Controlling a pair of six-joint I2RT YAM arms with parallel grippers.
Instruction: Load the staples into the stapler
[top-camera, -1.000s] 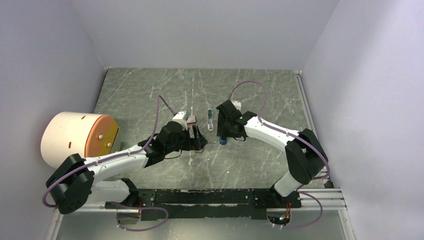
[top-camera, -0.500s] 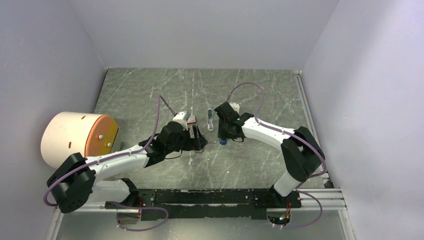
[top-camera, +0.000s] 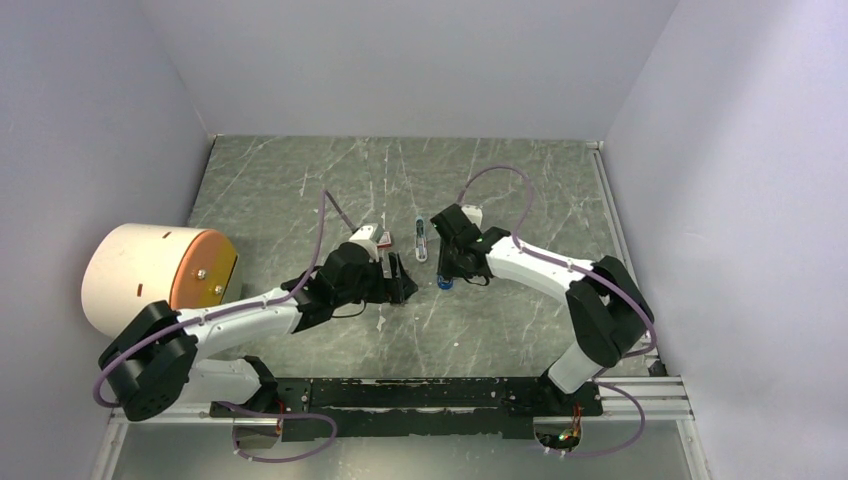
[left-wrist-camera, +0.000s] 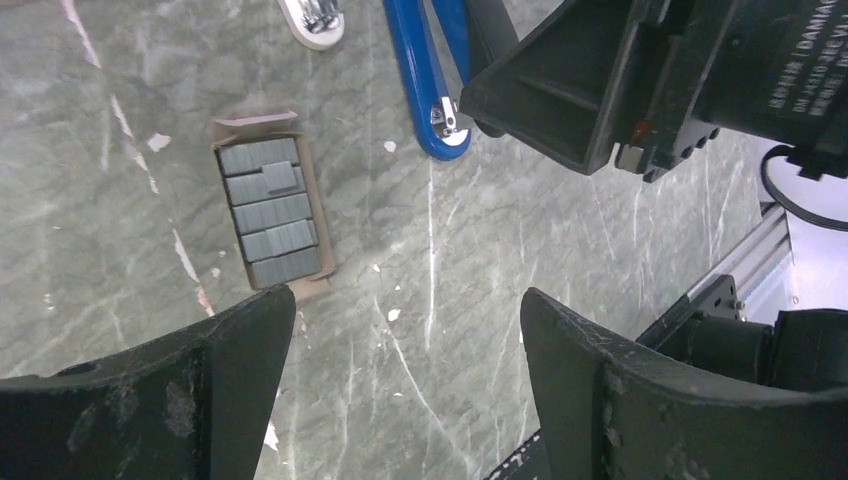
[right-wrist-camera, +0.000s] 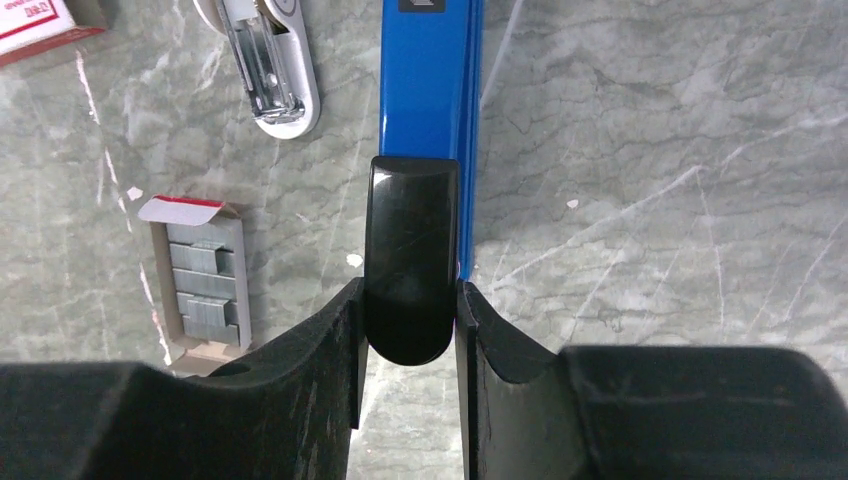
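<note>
Judging by the views, I had the right gripper (right-wrist-camera: 410, 300) clamped on the stapler (right-wrist-camera: 430, 90) and the left gripper (left-wrist-camera: 405, 340) spread wide near the staples (left-wrist-camera: 270, 212), none yet loaded.

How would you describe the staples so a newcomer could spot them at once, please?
On the grey marbled table, look mid-table, under the open left gripper. There lies a small open cardboard tray of staples, left of the bright blue stapler. Unlike the stapler and the white piece beyond, they are flat, dull grey strips in a box.
</note>
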